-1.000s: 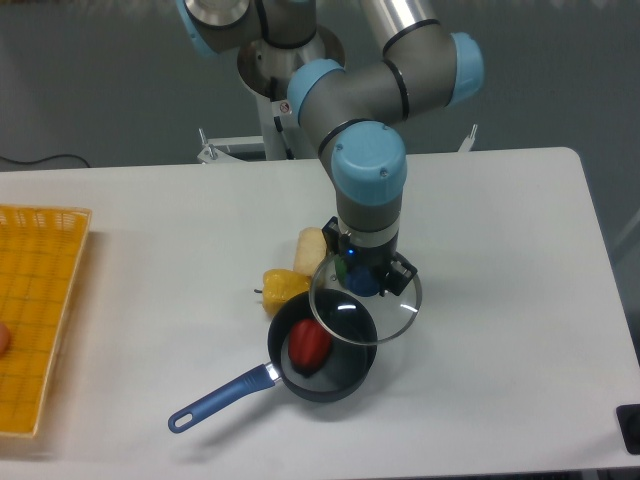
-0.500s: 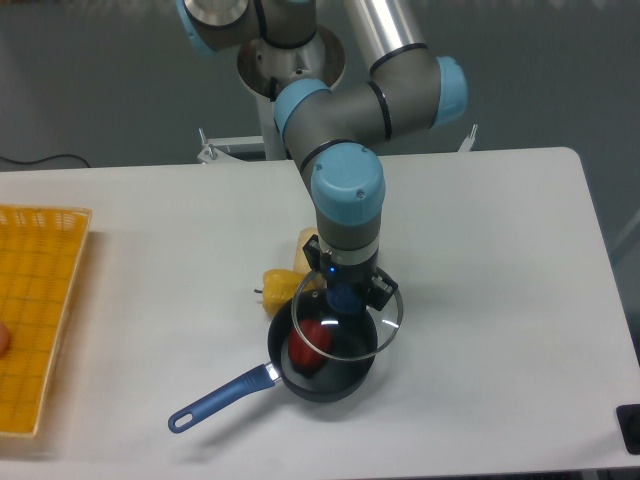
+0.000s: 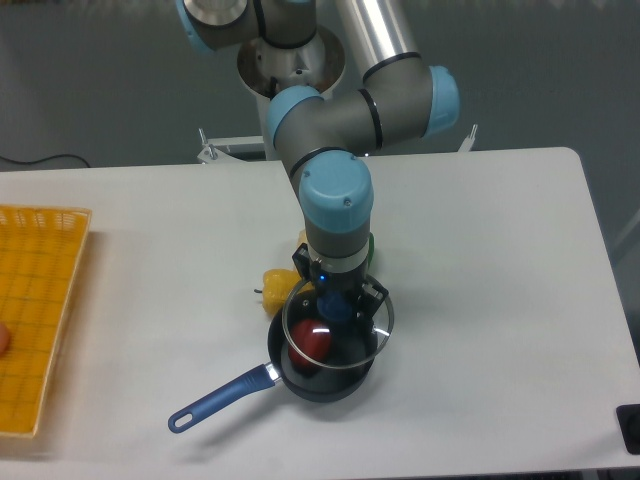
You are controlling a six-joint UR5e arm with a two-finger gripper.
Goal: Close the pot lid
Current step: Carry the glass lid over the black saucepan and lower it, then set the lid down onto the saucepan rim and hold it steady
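my arm (image 3: 345, 100) is silver-grey tubing with light blue joint caps and a black wrist showing a small blue light.

You are looking at a white table (image 3: 480, 300) with rounded corners, evenly lit from above; behind it lies a plain grey floor (image 3: 90, 70); a dark cable (image 3: 40, 160) trails along the table's far left edge; a small black object (image 3: 630, 428) sits at the near right corner.
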